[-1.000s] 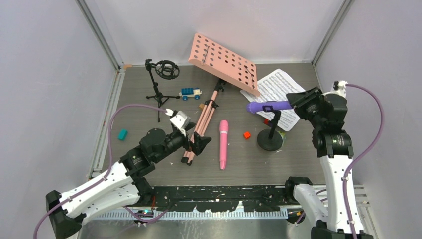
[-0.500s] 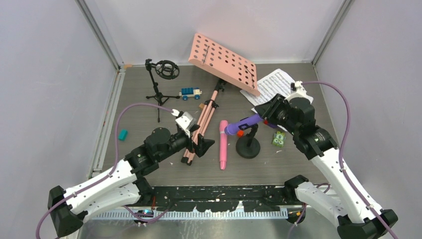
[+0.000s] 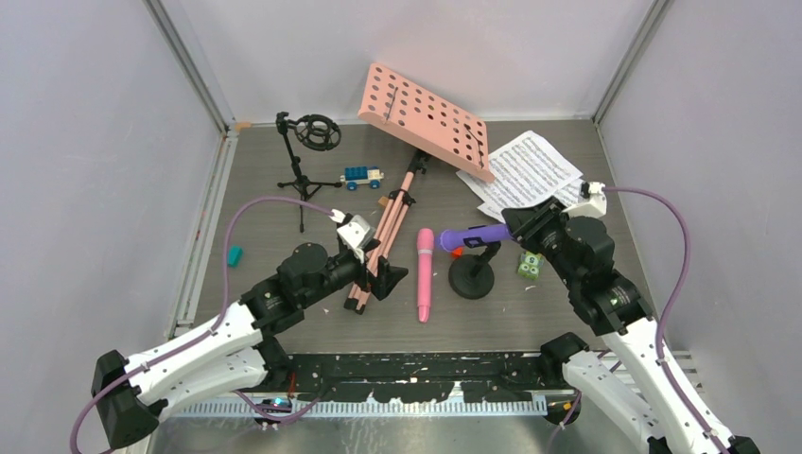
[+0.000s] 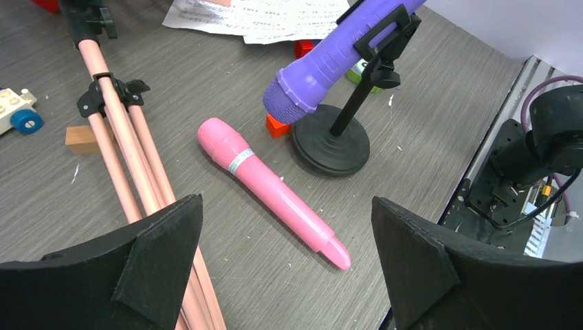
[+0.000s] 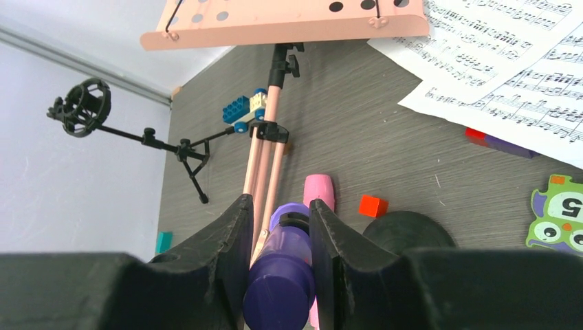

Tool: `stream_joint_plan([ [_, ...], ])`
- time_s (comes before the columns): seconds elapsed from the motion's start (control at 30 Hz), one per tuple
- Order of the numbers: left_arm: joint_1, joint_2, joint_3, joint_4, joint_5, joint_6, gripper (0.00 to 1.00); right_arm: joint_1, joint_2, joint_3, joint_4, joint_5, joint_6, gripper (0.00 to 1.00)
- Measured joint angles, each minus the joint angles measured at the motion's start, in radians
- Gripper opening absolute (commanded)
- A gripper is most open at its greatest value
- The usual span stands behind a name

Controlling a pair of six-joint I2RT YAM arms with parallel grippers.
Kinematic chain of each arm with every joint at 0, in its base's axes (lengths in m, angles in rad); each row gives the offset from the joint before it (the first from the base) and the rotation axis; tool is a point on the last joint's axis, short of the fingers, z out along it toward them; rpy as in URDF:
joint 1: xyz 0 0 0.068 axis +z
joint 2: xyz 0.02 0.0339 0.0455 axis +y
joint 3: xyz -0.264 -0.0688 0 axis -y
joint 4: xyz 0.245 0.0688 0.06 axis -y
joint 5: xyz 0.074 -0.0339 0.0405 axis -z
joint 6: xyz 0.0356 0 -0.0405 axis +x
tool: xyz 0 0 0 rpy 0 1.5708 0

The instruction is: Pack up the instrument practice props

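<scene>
Top external view is showing the grey desk (image 3: 511, 312) with the pink perforated music rack (image 3: 426, 118) tilted up near the far edge, its folded tripod legs (image 3: 386, 236) running back toward the near edge. White sheet-music pages (image 3: 530, 170) are lying flat toward the far right corner. Over the feet of those legs the left gripper (image 3: 378, 276) is hovering, jaws spread wide. At mid-desk the right gripper (image 3: 518, 227) is clamping the tail of the purple microphone (image 3: 473, 235), which is sitting in the clip of the round-based mic mount (image 3: 471, 280). Toward the far left corner the tripod mic mount (image 3: 305, 156) is standing upright. Between the legs and the round base the pink microphone (image 3: 425, 274) is lying flat. Just beside that base a red block (image 4: 278, 126) is sitting.
</scene>
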Motion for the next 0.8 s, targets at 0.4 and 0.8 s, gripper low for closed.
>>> stream_joint_plan([
  [0.4, 0.000, -0.013, -0.020, -0.001, -0.008, -0.002, 0.94, 0.000, -0.029, -0.107, 0.103, 0.006, 0.121, 0.24],
  [0.8, 0.000, -0.049, -0.032, -0.001, -0.026, -0.008, 0.94, -0.003, -0.069, -0.213, 0.163, 0.022, 0.186, 0.54],
])
